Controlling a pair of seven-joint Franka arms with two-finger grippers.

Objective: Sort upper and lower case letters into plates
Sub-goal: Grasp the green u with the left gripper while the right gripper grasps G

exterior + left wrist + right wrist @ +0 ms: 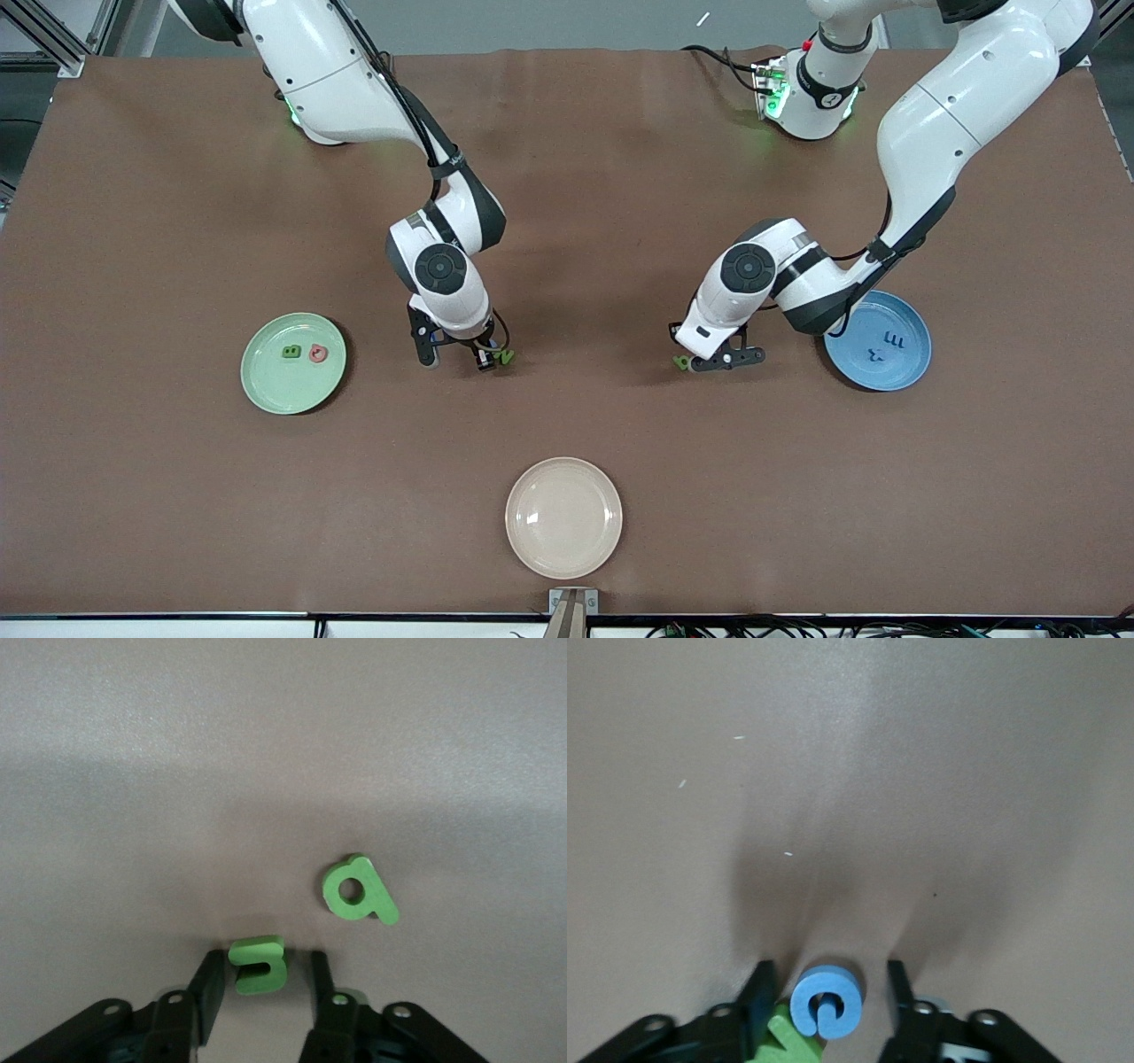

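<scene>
My left gripper (264, 973) (713, 360) is down at the table, jaws open around a small green s (258, 964), with a gap at each side. A green a (357, 892) (680, 361) lies just past it. My right gripper (829, 997) (456, 353) is also at the table, open around a round blue letter (827, 1001), which rests partly on a green letter (784, 1041) (505, 357). The pale green plate (283, 390) holds a green B (290, 352) and a red letter (317, 354). The blue plate (873, 377) holds two blue letters (893, 339).
A cream-white plate (563, 517) sits near the table's front edge, nearer to the front camera than both grippers. The left arm's elbow hangs over the blue plate's edge. A brown cloth (567, 425) covers the table.
</scene>
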